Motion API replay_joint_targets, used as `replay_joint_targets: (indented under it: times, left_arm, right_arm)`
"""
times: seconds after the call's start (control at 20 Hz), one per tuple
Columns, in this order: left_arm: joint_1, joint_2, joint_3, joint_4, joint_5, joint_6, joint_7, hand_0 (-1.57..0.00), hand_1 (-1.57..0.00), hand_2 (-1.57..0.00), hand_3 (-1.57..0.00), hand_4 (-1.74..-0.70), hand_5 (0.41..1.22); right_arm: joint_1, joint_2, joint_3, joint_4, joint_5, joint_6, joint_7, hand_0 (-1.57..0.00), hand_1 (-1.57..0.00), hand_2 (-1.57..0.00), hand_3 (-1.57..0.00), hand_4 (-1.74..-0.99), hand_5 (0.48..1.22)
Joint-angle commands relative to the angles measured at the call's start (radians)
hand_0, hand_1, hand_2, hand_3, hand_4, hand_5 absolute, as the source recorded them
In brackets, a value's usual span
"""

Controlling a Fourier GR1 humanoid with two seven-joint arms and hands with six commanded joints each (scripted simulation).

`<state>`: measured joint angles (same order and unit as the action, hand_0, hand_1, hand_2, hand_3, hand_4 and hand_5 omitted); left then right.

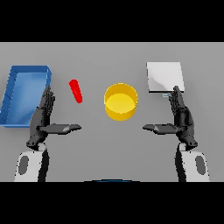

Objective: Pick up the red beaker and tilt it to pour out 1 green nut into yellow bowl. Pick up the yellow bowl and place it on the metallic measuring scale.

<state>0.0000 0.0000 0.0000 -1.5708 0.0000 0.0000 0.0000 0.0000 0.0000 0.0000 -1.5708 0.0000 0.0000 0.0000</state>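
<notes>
i see both hands flat, fingers straight, nothing held: left hand (41, 120), right hand (181, 118). red beaker (76, 91) between blue tray (13, 94) and yellow bowl (120, 101), scale (164, 77) beyond. beaker looks slim, light, rigid, likely slick; i'd grip mid-body.

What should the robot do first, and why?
Probably reach the left hand to the red beaker. Both hands are open and hold nothing, the right hand sits far off, and the yellow bowl looks empty.
</notes>
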Motion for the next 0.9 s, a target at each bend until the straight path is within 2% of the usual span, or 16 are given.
replay_joint_targets:
  times: [0.0, 0.25, 0.3, 0.35, 0.5, 0.55, 0.7, 0.85]
  left_arm:
    - [0.001, -0.002, -0.002, -0.001, -0.001, 0.002, 0.0, 0.0, 0.0, 0.0, 0.0, -1.14, 0.66]
    - [0.018, -0.016, -0.02, -0.014, -0.014, 0.009, -0.007, 0.0, 0.0, 0.0, 0.0, -1.14, 0.66]
    - [0.058, 0.012, -0.067, -0.078, -0.074, 0.003, -0.024, 0.0, 0.0, 0.0, 0.0, -1.14, 0.66]
    - [0.102, 0.027, -0.101, -0.133, -0.112, -0.001, -0.038, 0.0, 0.0, 0.0, 0.0, -1.14, 0.66]
    - [0.133, 0.053, -0.139, -0.211, -0.148, -0.015, 0.023, 0.0, 0.0, 0.0, 0.0, -1.14, 0.66]
    - [0.135, 0.051, -0.148, -0.216, -0.16, -0.013, 0.04, 0.0, 0.0, 0.0, 0.0, -1.14, 0.657]
    - [0.118, 0.048, -0.153, -0.201, -0.166, -0.015, 0.1, 0.0, 0.0, 0.0, 0.0, -1.14, 0.65]
    - [0.059, 0.054, -0.129, -0.114, -0.161, -0.019, 0.096, 0.0, 0.0, 0.0, 0.0, -1.14, 0.647]
  right_arm:
    - [-0.001, 0.0, -0.001, 0.001, -0.001, -0.001, 0.001, 0.0, 0.0, 0.0, 0.0, -1.071, 0.578]
    - [-0.004, -0.005, -0.005, 0.005, -0.001, -0.002, -0.004, 0.0, 0.0, 0.0, 0.0, -1.071, 0.578]
    - [0.016, -0.05, 0.037, -0.033, 0.11, -0.031, -0.067, 0.0, 0.0, 0.0, 0.0, -1.071, 0.578]
    - [0.043, -0.073, 0.067, -0.062, 0.176, -0.042, -0.107, 0.0, 0.0, 0.0, 0.0, -1.072, 0.577]
    - [0.078, -0.076, 0.122, -0.101, 0.277, -0.07, -0.102, 0.0, 0.0, 0.0, 0.0, -1.071, 0.581]
    - [0.071, -0.078, 0.119, -0.106, 0.277, -0.071, -0.089, 0.0, 0.0, 0.0, 0.0, -1.084, 0.585]
    - [0.079, -0.084, 0.116, -0.118, 0.245, -0.041, -0.101, 0.0, 0.0, 0.0, 0.0, -1.131, 0.607]
    - [0.071, -0.077, 0.115, -0.12, 0.208, -0.013, -0.089, 0.0, 0.0, 0.0, 0.0, -1.18, 0.627]
